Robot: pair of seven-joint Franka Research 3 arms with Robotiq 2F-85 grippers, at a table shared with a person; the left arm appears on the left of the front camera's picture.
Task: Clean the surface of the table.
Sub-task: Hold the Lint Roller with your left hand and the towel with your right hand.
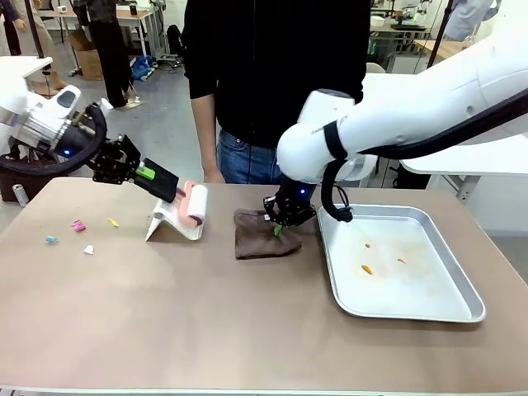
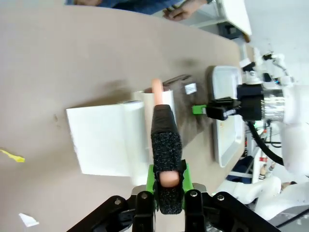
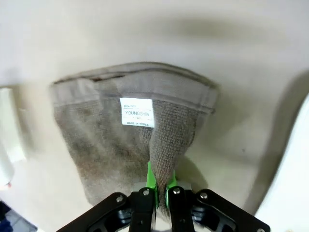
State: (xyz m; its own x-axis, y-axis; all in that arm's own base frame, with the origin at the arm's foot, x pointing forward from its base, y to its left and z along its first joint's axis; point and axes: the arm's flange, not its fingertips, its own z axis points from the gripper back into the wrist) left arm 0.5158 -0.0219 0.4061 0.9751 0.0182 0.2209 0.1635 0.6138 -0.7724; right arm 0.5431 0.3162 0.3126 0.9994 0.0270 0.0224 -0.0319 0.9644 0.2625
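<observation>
The beige-brown table [image 1: 206, 322] carries small scraps at its left: pink [image 1: 78, 225], yellow [image 1: 112, 222], cyan [image 1: 51, 239] and white [image 1: 88, 249]. My left gripper [image 1: 167, 185] is shut on the black-and-pink handle of a lint roller [image 1: 196, 203], with a white stand on the table beneath it. In the left wrist view the gripper [image 2: 166, 186] clamps that handle, with the stand ahead. My right gripper [image 1: 280, 226] is shut on a fold of a brown towel [image 1: 256, 236] lying on the table. The right wrist view shows the gripper [image 3: 158, 191] pinching the towel [image 3: 111, 140].
A shiny metal tray [image 1: 462, 290] with a few orange crumbs sits at the right, close beside the towel. A person in a black top stands at the far edge, one hand [image 1: 213, 176] near the roller. The near half of the table is bare.
</observation>
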